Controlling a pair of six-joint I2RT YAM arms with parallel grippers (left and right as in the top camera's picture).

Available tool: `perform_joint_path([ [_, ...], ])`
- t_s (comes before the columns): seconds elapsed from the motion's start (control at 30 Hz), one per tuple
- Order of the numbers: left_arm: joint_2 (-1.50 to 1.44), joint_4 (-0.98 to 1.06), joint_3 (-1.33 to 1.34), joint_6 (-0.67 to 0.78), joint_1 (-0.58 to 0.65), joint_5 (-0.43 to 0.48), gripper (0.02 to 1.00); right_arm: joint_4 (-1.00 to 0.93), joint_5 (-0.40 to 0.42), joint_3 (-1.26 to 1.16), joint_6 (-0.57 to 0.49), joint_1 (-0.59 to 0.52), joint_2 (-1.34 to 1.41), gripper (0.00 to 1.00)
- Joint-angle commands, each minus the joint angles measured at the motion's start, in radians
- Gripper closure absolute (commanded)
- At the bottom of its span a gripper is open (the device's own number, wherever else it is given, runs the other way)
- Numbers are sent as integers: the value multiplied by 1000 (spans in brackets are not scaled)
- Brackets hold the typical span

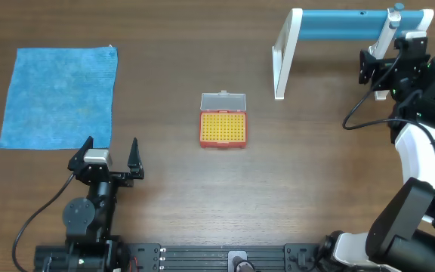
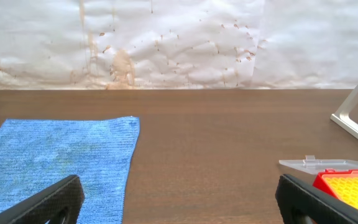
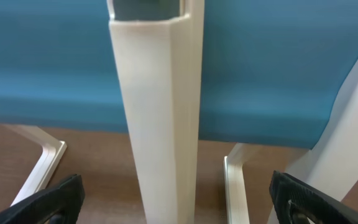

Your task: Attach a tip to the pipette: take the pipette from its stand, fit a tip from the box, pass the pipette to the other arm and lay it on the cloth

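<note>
Pipette (image 3: 157, 112): long cream-white shaft with flat facets and a dark grey section at its upper end. Hung upright on stand (image 1: 331, 24) at the far right of surface (image 1: 316, 174). Both ends cut off in the right wrist view; partly hidden behind the right arm in the top view.

Right tool (image 3: 174, 193): spread wide, one dark finger to each side of the shaft, apart from it, pinching nothing.

Left tool (image 1: 111, 142): spread, holding nothing, high over the surface near the cloth's corner.

Stand: white angular frame under a smooth blue bar.

Tip box (image 1: 223, 128): orange base, yellow dotted rack, clear lid folded back; mid-surface. Single tips too small to make out.

Cloth (image 1: 59, 98): blue, fuzzy weave, laid flat at far left.

Surface: brown wood grain.
</note>
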Motion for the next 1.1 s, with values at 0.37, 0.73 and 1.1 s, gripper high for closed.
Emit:
perform_joint_path([
  [0.37,-4,-5,-2,9,-3,0,20,98,-5,16,102,4,61,86],
  [0.73,-4,-5,-2,9,-3,0,20,97,-5,16,113,21,61,283],
  [1.1,-4,-5,-2,9,-3,0,20,76,-5,16,112,21,61,457],
])
